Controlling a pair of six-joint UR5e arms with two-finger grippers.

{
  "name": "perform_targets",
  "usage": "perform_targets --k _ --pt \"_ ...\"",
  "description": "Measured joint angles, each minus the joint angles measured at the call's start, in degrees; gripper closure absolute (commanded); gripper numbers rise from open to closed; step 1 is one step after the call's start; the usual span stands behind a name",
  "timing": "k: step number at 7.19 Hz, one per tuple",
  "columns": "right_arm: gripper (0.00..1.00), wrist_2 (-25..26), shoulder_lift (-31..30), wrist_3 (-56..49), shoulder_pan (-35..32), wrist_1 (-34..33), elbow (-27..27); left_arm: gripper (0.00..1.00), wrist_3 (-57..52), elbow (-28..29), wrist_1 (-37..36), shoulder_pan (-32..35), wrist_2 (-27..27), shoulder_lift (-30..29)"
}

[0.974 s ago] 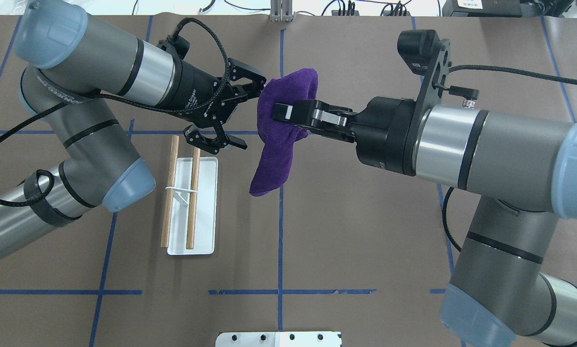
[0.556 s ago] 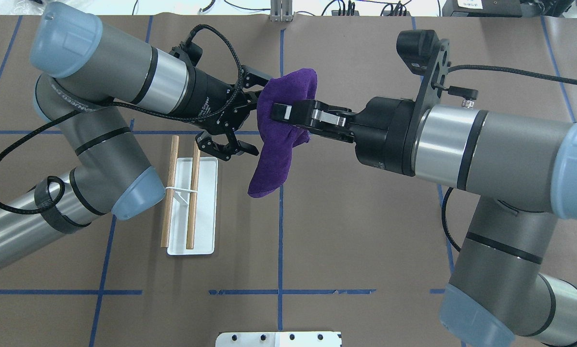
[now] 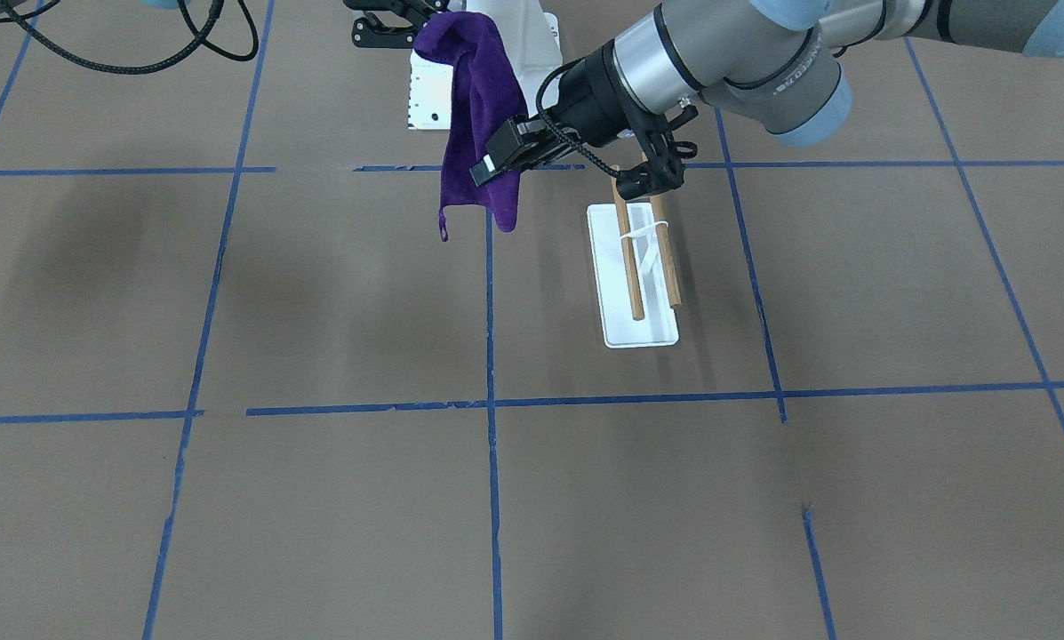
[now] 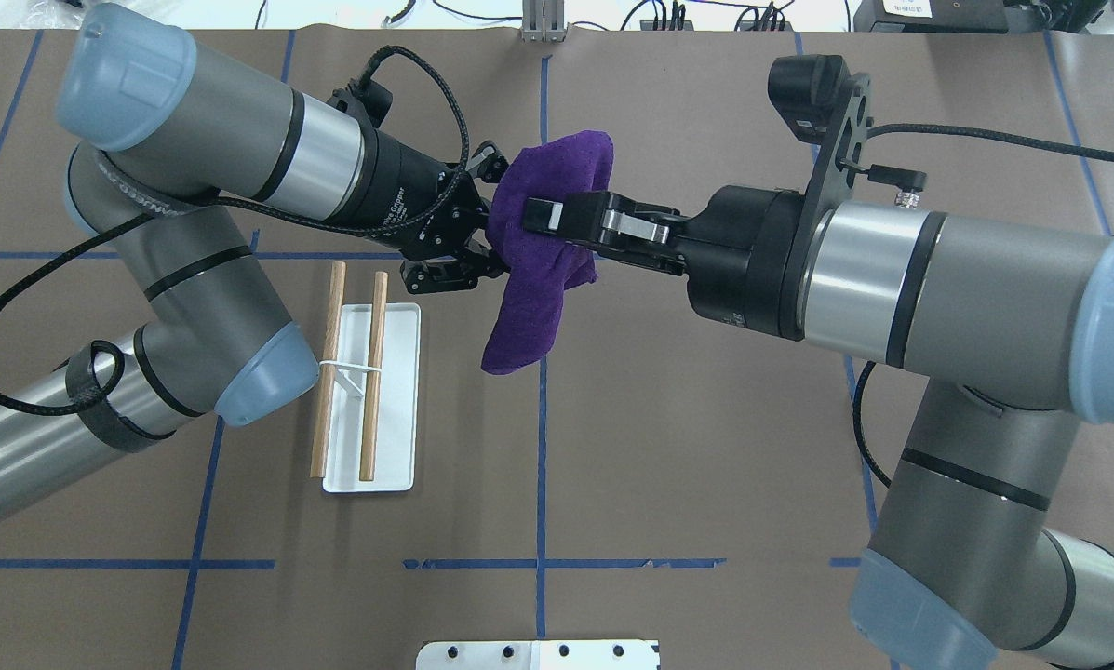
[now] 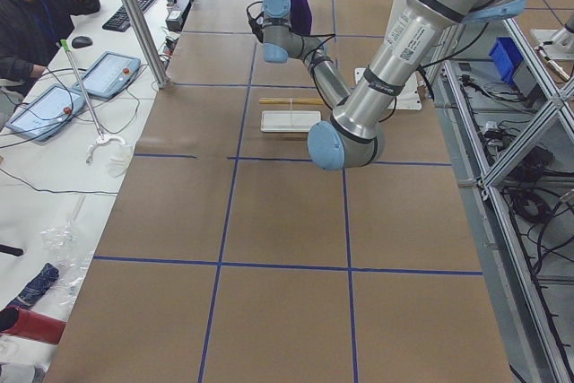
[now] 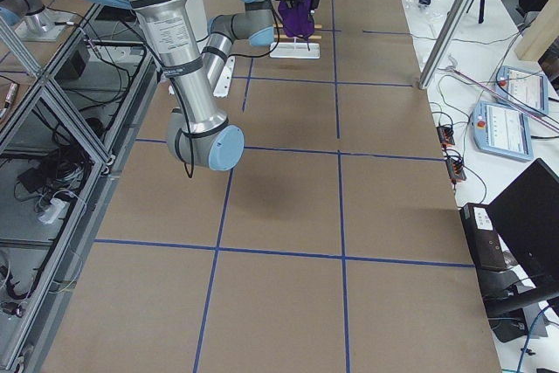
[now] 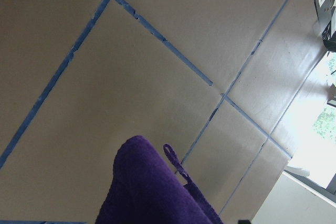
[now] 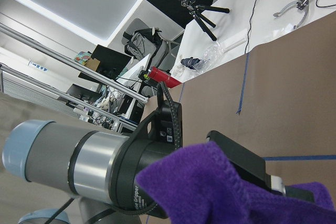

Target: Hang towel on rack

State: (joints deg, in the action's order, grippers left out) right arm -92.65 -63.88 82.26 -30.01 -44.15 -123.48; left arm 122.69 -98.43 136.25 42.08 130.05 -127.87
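The purple towel hangs in the air from my right gripper, which is shut on its upper fold. It also shows in the front view and the left wrist view. My left gripper straddles the towel's left edge. One of its fingers lies in front of the cloth and the other is hidden. I cannot tell whether the jaws pinch the towel. The rack, a white base with two wooden dowels, stands on the table below and left of the towel, bare.
A white bolted metal pedestal stands at the table's near edge, behind the towel in the front view. Blue tape lines cross the brown table. An operator sits beyond the far side with tablets and cables.
My left gripper has moved right onto the towel's left edge, and its jaws have narrowed around it. The towel's left edge has shifted slightly left. The right arm has held still.
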Motion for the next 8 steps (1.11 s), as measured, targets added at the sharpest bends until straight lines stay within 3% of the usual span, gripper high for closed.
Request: perform_targets --k 1,2,6,8 --pt "0.07 -0.07 0.01 0.02 -0.03 0.04 -0.03 1.0 -0.23 -0.14 0.68 0.07 0.02 0.24" --pt "0.0 -0.06 0.04 0.08 -0.02 0.08 -0.06 1.0 -0.31 -0.19 1.62 0.13 0.02 0.48" --pt "0.0 -0.65 -0.34 0.12 -0.32 0.12 -1.28 1.0 0.06 -0.62 2.35 0.25 0.09 0.72" --pt "0.0 -4.83 -4.68 -0.08 -1.73 0.14 -4.57 1.0 -0.08 -0.63 2.3 0.37 0.11 0.83"
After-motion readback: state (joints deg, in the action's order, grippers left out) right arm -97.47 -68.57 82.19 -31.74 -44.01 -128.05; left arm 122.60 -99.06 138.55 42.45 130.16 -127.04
